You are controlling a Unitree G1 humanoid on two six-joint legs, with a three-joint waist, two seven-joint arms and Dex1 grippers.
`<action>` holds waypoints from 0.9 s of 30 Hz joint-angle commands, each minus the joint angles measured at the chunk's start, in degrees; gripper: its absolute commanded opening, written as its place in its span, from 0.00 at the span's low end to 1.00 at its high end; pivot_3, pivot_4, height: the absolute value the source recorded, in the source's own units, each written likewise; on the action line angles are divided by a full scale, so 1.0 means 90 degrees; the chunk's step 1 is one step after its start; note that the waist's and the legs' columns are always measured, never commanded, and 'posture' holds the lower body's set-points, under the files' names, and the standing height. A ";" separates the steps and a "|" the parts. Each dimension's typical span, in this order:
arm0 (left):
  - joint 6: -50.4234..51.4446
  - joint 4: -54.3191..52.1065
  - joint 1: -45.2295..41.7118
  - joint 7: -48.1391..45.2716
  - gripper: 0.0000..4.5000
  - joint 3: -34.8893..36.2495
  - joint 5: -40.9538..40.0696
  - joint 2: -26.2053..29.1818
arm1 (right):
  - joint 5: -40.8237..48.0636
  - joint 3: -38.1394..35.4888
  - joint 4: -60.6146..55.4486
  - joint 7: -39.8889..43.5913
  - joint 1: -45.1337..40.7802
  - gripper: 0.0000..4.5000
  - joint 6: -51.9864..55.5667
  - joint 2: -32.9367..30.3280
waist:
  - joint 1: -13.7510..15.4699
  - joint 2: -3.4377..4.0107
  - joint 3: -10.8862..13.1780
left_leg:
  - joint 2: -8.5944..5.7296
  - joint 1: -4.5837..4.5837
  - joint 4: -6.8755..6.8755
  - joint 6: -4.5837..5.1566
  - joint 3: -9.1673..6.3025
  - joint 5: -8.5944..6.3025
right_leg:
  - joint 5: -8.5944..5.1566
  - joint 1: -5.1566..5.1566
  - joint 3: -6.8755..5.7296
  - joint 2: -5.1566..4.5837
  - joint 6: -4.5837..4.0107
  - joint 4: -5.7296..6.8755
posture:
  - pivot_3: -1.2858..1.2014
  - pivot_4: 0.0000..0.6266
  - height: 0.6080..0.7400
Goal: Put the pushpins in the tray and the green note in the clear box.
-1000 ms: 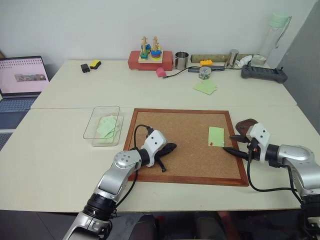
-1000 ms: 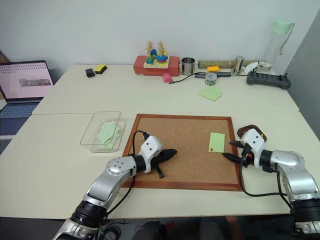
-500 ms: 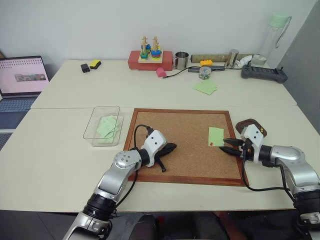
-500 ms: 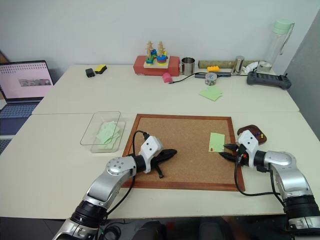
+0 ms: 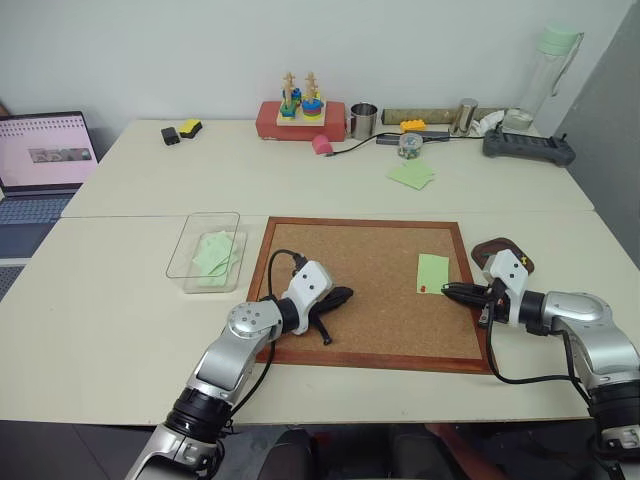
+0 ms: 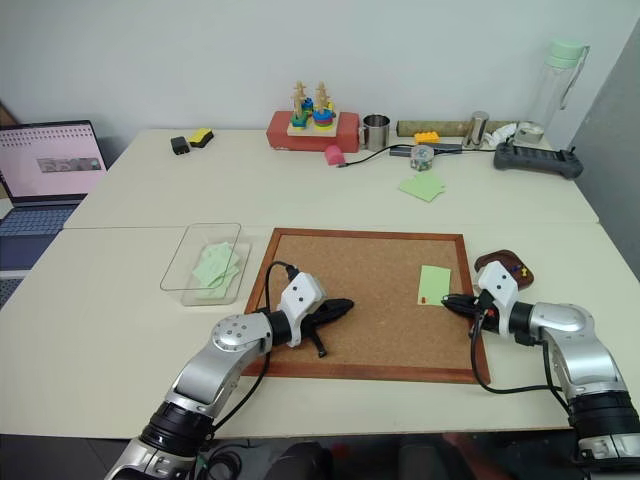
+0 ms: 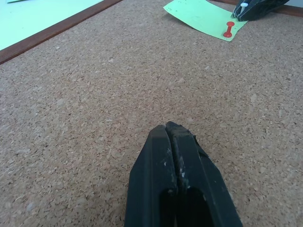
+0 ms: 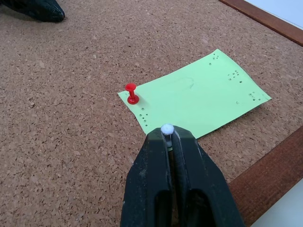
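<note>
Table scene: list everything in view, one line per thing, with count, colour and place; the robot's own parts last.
cork board: 1, brown, wood frame, table centre
green note: 1, pale green, on the board's right side
red pushpin: 1, stuck in a note corner
white pushpin: 1, at the note's edge, pinched by the right hand
tray: 1, dark brown, right of the board, pins inside
clear box: 1, transparent, left of the board, green sheets inside
green sheets: small pile, far side of the table
laptop: 1, far left
stacking toy: 1, on a red base, back of the table
metal cup: 1, back
bottle: 1, clear, back right
left hand: shut, on the board
right hand: shut on the white pushpin
</note>
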 commanded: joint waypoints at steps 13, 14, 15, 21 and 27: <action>0.0215 0.0253 0.0285 -0.0052 0.00 -0.0321 0.0256 0.0067 | 0.1037 -0.0630 -0.0743 -0.0003 -0.0058 0.00 0.0891 0.0074 | 0.0001 0.0000 0.0000 | 0.0000 0.0000 0.0001 0.0000 -0.0001 0.0000 | 0.0000 0.0001 0.0000 -0.0001 0.0000 0.0000 | 0.52 0.24 1.00; 0.0217 0.0258 0.0282 -0.0052 0.00 -0.0319 0.0259 0.0069 | 0.1089 -0.0662 -0.0766 -0.0032 -0.0062 0.00 0.0972 0.0087 | 0.0001 0.0000 0.0000 | 0.0000 -0.0001 0.0001 0.0000 -0.0001 0.0000 | 0.0000 0.0001 0.0000 0.0000 0.0000 0.0000 | 0.52 0.24 1.00; 0.0220 0.0261 0.0280 -0.0051 0.00 -0.0316 0.0260 0.0069 | 0.1146 -0.0699 -0.0789 -0.0068 -0.0069 0.00 0.1048 0.0102 | 0.0001 0.0000 0.0000 | 0.0000 0.0000 0.0000 0.0000 -0.0001 0.0000 | 0.0000 0.0001 0.0000 0.0000 0.0000 -0.0001 | 0.52 0.24 1.00; 0.0217 0.0273 0.0285 -0.0054 0.00 -0.0306 0.0274 0.0077 | 0.1353 -0.0849 -0.0872 -0.0213 -0.0096 0.00 0.1348 0.0159 | 0.0002 0.0000 0.0000 | 0.0000 -0.0001 0.0000 0.0000 -0.0001 0.0000 | 0.0000 0.0001 0.0000 -0.0001 0.0000 -0.0001 | 0.52 0.24 1.00; 0.0208 0.0295 0.0272 -0.0056 0.00 -0.0307 0.0294 0.0065 | 0.1331 -0.0959 -0.0819 -0.0342 -0.0135 0.00 0.1372 0.0134 | 0.0003 0.0000 0.0000 | 0.0000 -0.0001 0.0000 0.0000 -0.0001 0.0000 | 0.0000 0.0001 0.0000 0.0000 0.0000 0.0000 | 0.52 0.24 1.00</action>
